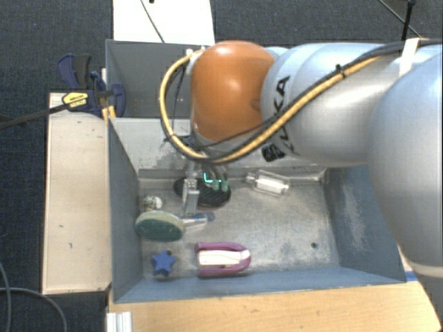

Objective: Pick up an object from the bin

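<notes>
Grey bin (297, 234) holds green brush (160, 225), blue star (163, 262), purple case (223, 259), clear bottle (268, 183).

The grey metal bin (304, 241) is showing a matt, scuffed floor with dull worn patches. Near its left wall, the round green pad (159, 225) is looking soft and matt. The blue star-shaped piece (163, 261) at the front left corner is looking like matt plastic. The purple-and-white oblong case (223, 259) is gleaming like smooth plastic. By the back wall, the small clear bottle (268, 183) is glinting glossily.
</notes>
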`<state>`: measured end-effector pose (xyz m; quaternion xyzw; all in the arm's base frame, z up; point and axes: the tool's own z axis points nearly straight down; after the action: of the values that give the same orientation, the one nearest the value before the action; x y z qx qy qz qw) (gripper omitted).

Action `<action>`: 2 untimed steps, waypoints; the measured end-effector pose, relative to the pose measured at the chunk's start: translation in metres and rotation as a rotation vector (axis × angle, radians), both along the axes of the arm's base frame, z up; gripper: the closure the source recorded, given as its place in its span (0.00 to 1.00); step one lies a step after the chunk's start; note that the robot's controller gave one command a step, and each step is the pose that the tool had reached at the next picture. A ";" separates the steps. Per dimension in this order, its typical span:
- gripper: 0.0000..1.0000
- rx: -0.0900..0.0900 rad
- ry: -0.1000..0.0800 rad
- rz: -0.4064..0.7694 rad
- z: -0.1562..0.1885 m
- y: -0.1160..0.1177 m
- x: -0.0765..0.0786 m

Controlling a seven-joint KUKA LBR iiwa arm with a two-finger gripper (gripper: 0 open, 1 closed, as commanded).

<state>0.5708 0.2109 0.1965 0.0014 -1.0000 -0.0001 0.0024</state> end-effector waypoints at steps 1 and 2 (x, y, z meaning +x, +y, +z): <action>0.00 0.000 -0.006 -0.413 -0.125 -0.062 0.014; 0.00 0.002 -0.009 -0.532 -0.095 -0.037 0.013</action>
<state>0.5841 0.1739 0.1017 -0.2616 -0.9652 -0.0018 -0.0021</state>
